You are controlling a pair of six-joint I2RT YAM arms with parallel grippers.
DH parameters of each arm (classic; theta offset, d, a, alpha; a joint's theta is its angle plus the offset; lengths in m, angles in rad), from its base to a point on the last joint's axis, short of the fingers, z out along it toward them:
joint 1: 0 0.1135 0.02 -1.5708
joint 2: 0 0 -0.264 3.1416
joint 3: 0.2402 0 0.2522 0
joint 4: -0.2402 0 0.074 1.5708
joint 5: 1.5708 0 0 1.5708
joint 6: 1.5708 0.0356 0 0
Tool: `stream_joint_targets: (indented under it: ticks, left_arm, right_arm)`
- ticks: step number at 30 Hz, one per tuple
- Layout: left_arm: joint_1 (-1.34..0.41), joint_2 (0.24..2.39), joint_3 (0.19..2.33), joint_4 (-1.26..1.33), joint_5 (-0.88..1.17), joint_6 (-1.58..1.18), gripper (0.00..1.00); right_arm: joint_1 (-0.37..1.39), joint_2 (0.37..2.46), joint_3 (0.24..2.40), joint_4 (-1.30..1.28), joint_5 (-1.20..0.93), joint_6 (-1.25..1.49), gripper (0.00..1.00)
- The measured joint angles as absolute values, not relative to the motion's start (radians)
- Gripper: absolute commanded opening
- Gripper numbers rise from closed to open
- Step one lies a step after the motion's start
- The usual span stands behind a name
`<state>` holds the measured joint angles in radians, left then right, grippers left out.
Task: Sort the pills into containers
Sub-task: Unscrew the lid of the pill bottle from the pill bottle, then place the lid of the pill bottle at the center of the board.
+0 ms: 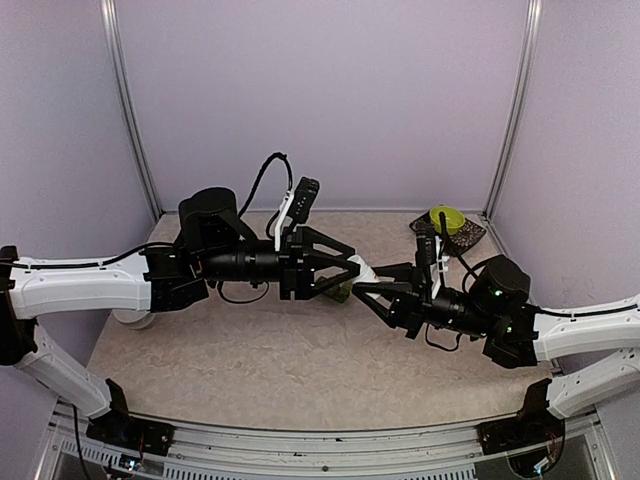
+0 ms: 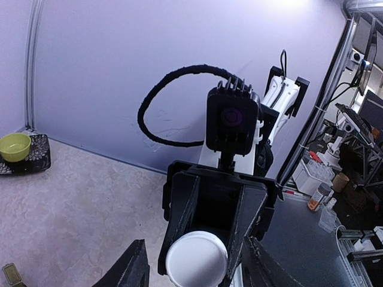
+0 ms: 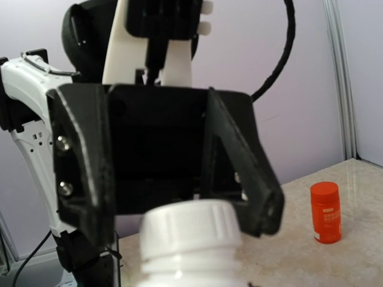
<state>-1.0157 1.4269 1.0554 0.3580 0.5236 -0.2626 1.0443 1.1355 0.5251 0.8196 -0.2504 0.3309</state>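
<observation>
Meeting above mid-table: both grippers, nose to nose. Right gripper (image 1: pixel 368 279) clamped on white bottle (image 3: pixel 190 274), cap (image 3: pixel 190 227) pointing at left arm. Left gripper (image 1: pixel 355 267) fingers stand either side of cap, gap showing on one side, not clamped. Small olive-green box lies on table (image 1: pixel 250 360) beneath grippers, partly hidden. Orange bottle (image 3: pixel 326 212) upright on table. Green bowl (image 1: pixel 447 217) on dark tray (image 1: pixel 470 238), far right corner.
</observation>
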Motion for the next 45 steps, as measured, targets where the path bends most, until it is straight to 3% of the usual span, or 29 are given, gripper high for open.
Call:
stream_joint_targets:
  ticks: [5, 11, 15, 37, 45]
  left_arm:
    - [-1.016, 1.430, 1.056, 0.357, 0.524, -0.262, 0.51]
    - [-1.016, 1.432, 1.056, 0.355, 0.523, -0.260, 0.34]
    - [-1.016, 1.432, 1.056, 0.354, 0.523, -0.256, 0.28]
    - [-0.979, 1.392, 1.052, 0.333, 0.382, -0.345, 0.28]
    - [-0.917, 1.337, 0.918, 0.297, 0.269, -0.357, 0.30]
  right_arm:
    - [1.044, 1.135, 0.525, 0.816, -0.250, 0.331, 0.05]
    - [1.044, 1.135, 0.525, 0.813, -0.250, 0.331, 0.06]
    - [1.044, 1.135, 0.525, 0.812, -0.248, 0.331, 0.05]
    - [1.033, 1.122, 0.427, 0.863, -0.212, 0.244, 0.05]
    - [0.979, 1.121, 0.391, 0.905, -0.189, 0.177, 0.04]
